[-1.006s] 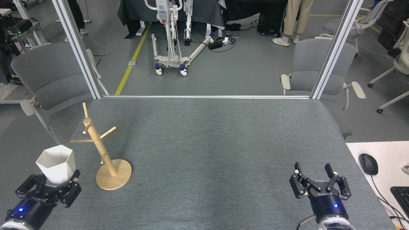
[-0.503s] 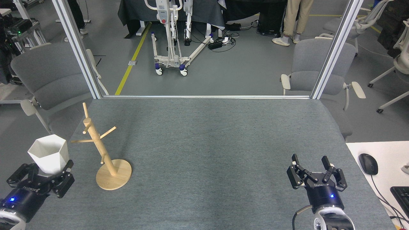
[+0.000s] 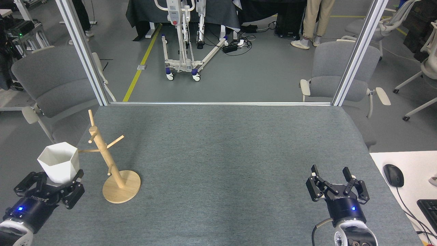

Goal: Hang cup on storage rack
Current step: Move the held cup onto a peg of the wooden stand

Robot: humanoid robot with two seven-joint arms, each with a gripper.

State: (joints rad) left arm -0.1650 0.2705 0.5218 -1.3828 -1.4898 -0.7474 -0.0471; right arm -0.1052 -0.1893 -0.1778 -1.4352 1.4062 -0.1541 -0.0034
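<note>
The white faceted cup (image 3: 60, 166) stands upright in my left gripper (image 3: 51, 181), which is shut on its lower part at the table's near-left edge. Its hexagonal rim nearly touches the tip of the leftward peg of the storage rack (image 3: 108, 160), a pale wooden mug tree with a round base just right of the cup. My right gripper (image 3: 336, 177) is open at the near right, with nothing between its fingers.
The grey felt table (image 3: 222, 153) ends at a metal frame rail with two upright posts at the back. Grey chairs stand behind both back corners. A white desk with a mouse (image 3: 393, 175) and keyboard lies to the right.
My left gripper carried the cup up and left, then back to the right toward the rack's left peg. The right gripper drew slightly forward and left, then stayed.
</note>
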